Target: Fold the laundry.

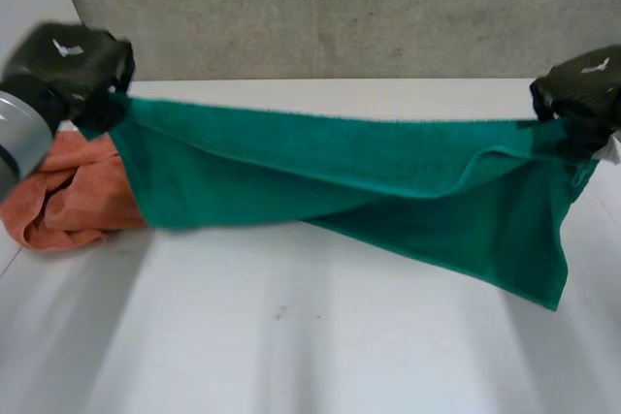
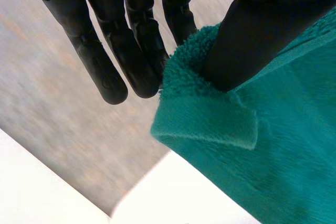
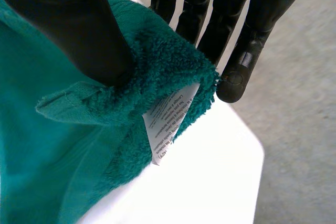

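Towel [image 1: 340, 172] pinched: left hand [image 1: 73, 60], right hand [image 1: 582, 89].

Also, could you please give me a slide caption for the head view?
Left hand and right hand stretch a green towel by its corners over the table, beside a bunched orange cloth.

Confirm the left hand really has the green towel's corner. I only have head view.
Observer: Yes. Left wrist view: the left hand pinches the green towel at its hemmed corner, thumb against straight fingers.
Operator: Other end?
Observer: The right hand pinches its corner the same way, thumb pressed into the cloth.
Operator: Anything to tell the ends apart?
Observer: A white care label hangs from the corner by the right hand.
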You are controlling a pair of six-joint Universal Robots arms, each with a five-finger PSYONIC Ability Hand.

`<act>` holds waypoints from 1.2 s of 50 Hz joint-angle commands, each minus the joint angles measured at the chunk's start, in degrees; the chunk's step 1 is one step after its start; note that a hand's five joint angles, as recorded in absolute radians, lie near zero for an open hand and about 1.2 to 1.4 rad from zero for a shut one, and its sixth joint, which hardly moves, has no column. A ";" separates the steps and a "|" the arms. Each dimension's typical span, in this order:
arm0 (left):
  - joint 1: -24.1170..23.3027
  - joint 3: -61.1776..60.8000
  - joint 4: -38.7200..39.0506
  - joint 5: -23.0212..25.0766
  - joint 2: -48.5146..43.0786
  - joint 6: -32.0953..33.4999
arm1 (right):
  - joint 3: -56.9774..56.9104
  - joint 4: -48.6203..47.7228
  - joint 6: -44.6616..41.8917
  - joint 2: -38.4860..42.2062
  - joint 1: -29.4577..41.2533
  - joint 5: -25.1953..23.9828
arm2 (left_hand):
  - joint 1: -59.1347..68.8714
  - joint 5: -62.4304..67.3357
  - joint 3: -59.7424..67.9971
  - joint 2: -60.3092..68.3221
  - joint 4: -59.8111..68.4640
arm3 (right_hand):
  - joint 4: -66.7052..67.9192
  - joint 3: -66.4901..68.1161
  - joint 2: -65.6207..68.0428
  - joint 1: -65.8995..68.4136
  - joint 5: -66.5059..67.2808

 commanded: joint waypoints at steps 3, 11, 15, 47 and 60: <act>-3.99 14.07 1.11 -0.82 -17.78 0.14 | -9.32 -13.39 3.65 12.28 0.70 0.77 | 14.92 14.83 11.97 11.68 11.36 | 11.85 13.42 13.18 25.77 15.05; -7.86 35.96 14.08 -12.84 -21.40 -1.78 | -17.77 -41.93 17.17 12.74 0.70 2.08 | 14.92 14.83 11.97 11.68 11.36 | 11.85 13.42 13.18 25.77 15.05; -8.56 37.57 18.95 -15.32 -20.17 -3.46 | -17.51 -47.25 20.45 10.27 0.53 2.70 | 14.92 14.83 11.97 11.68 11.36 | 11.85 13.42 13.18 25.77 15.05; -7.42 -13.23 21.06 -9.52 -14.37 -4.87 | 18.94 -23.58 3.56 15.90 0.00 -6.17 | 14.92 14.83 11.97 11.68 11.36 | -20.81 -19.24 -19.48 -6.89 -17.61; -4.96 -13.76 21.15 -9.35 -12.34 -5.04 | 37.24 -35.29 5.60 6.58 -0.88 -6.88 | 14.92 14.83 11.97 11.68 11.36 | -39.06 -37.49 -37.73 -25.14 -35.86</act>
